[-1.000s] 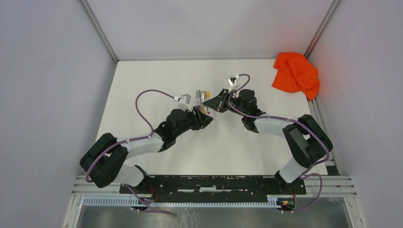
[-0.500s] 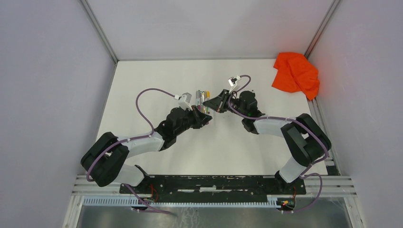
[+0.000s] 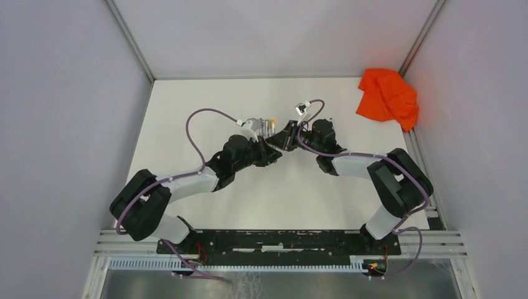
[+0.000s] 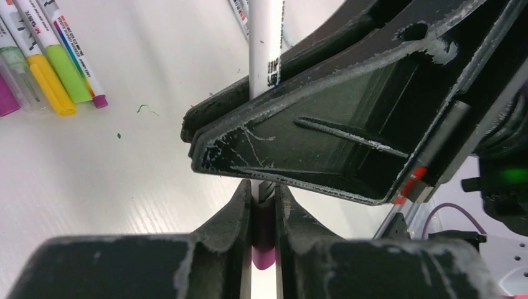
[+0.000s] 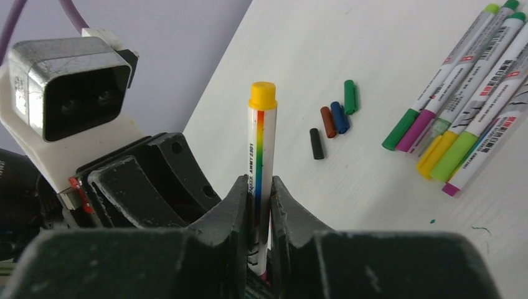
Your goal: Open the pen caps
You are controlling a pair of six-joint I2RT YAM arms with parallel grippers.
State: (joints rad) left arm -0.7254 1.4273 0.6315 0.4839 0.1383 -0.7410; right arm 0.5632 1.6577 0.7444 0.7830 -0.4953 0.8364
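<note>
**One pen between two end effectors, set up for a cap pull**

The left end effector (image 4: 264,197) is closed narrow on the magenta cap (image 4: 264,254) at the lower end of a slim white marker pen with a rainbow stripe (image 5: 260,146). Gripping only that coloured end leaves the barrel free for the other arm, which a pull-apart needs.

The pen stands roughly upright above the white bench (image 3: 205,112), near its middle. Its yellow plastic end plug (image 5: 263,95) points up, clear of both arms.

Higher up the barrel, the right end effector (image 5: 258,194) flanks the pen, its jaws close on either side. The pictures do not show whether they are pressing it or just bracketing it. Judging by the opposed holds, the step in hand is separating cap from barrel. For that the right side must be firm, or the barrel will slide instead of the cap coming off.

Further left, four small loose plastic caps, black, brown, blue and green (image 5: 328,122), lie together on the bench, well apart from the arms. Beside them is a fanned row of white-barrelled marker pens with green, magenta and yellow ends (image 5: 479,93).

A crumpled orange cloth (image 3: 387,93) sits in the far right corner, out of the way.
</note>
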